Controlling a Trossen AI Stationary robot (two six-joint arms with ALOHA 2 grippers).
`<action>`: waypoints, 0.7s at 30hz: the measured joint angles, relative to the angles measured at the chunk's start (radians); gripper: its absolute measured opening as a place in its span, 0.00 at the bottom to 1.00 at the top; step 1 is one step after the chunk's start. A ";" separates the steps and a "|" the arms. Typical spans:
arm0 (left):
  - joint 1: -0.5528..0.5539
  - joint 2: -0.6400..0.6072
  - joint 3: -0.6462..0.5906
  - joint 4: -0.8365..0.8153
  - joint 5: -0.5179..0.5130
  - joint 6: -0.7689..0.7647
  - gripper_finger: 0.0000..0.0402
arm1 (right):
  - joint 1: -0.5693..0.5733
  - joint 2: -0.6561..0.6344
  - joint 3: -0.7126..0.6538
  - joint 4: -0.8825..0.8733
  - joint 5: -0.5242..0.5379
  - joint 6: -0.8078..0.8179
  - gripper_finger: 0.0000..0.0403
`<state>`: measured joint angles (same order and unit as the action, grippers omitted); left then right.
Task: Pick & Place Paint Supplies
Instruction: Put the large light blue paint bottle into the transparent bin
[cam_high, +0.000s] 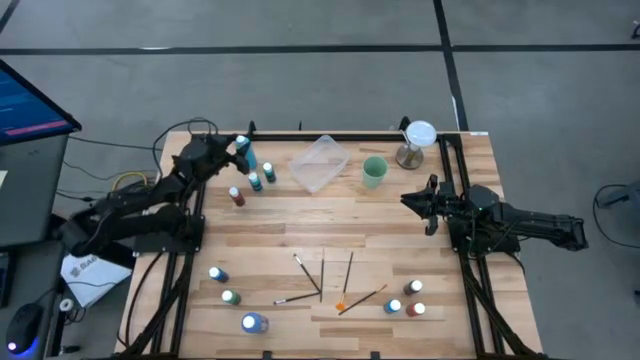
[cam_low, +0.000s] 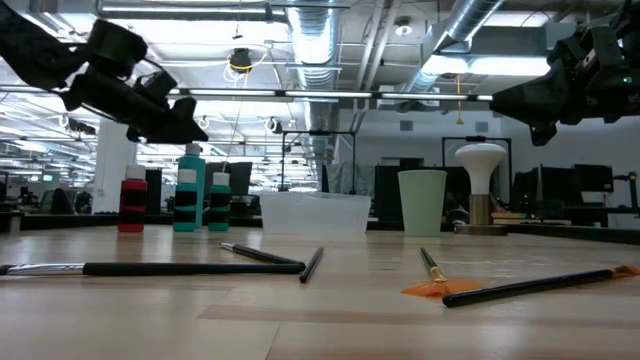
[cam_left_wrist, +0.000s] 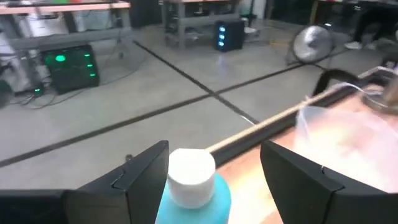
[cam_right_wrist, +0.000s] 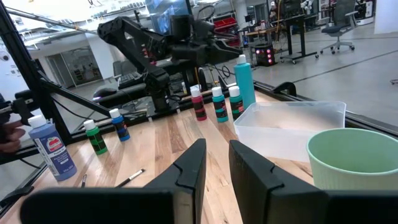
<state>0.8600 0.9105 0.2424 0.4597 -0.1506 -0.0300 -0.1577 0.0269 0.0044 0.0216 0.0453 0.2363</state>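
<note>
A tall teal paint bottle with a white cap stands at the table's far left. My left gripper is open and nearly level at cap height, one finger on either side of the cap. Two small teal bottles and a red one stand beside it. More bottles stand near the front left and front right, with several paintbrushes lying between them. My right gripper hovers over the table's right side with a narrow gap and nothing in it. My left gripper comes at the tall teal bottle's white cap roughly level from the table's left side, the cap between its open fingers. One finger stands right beside the cap; whether it touches I cannot tell. The bottle stands upright on the table.
A clear plastic tray and a pale green cup sit at the far middle, right of the tall bottle. A white-topped stand is at the far right. Bare wood lies in the table's middle.
</note>
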 joint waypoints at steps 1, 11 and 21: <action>0.000 0.010 0.000 0.005 -0.013 0.006 0.62 | 0.000 0.000 0.000 0.000 0.000 0.000 0.16; 0.000 0.132 -0.001 0.062 0.027 0.020 0.62 | 0.000 0.000 0.000 0.000 0.000 0.000 0.16; 0.021 0.191 -0.002 0.141 0.028 0.026 0.52 | 0.000 0.000 0.000 0.000 0.000 0.000 0.16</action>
<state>0.8812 1.1015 0.2407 0.6004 -0.1229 -0.0040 -0.1577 0.0269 0.0044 0.0216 0.0456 0.2367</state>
